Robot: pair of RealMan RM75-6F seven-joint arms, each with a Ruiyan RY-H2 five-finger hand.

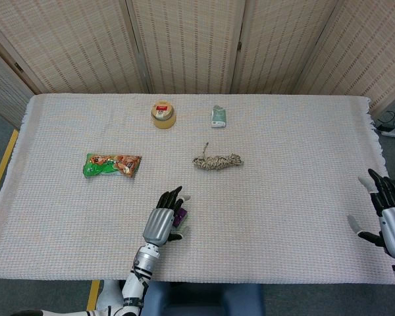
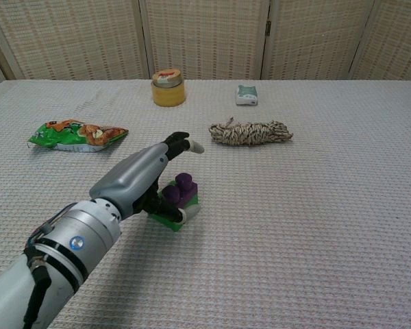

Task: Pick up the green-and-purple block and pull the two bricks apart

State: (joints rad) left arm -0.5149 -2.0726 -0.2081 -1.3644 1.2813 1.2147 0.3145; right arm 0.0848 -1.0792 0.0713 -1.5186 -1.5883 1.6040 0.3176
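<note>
Two bricks made up the green-and-purple block, a purple studded one pressed onto a green base, and it sat on the bench at the near middle, left of centre. My left hand arched over it from the near left, palm down, fingers apart and stretched past the studs, thumb low at the block's near edge. I held nothing yet; whether the thumb touched the plastic I could not tell. My right hand waited well apart at the far right edge, fingers spread and pointing forward, holding nothing.

I judged the risk to be a nudge instead of a grip. The block was small, hard and smooth-sided, and my fingers overshot it, so closing from there might push it across the cloth or tip it onto its side. A pinch on the purple top alone could also split the pair early and leave the green base behind.

The bench wore a pale woven cloth with a coarse, ribbed texture, likely to give some friction. Farther back lay a loose coil of rope, rough and braided, a crinkled glossy snack packet at the left, a short round yellow jar, and a small pale green packet at the far middle.
</note>
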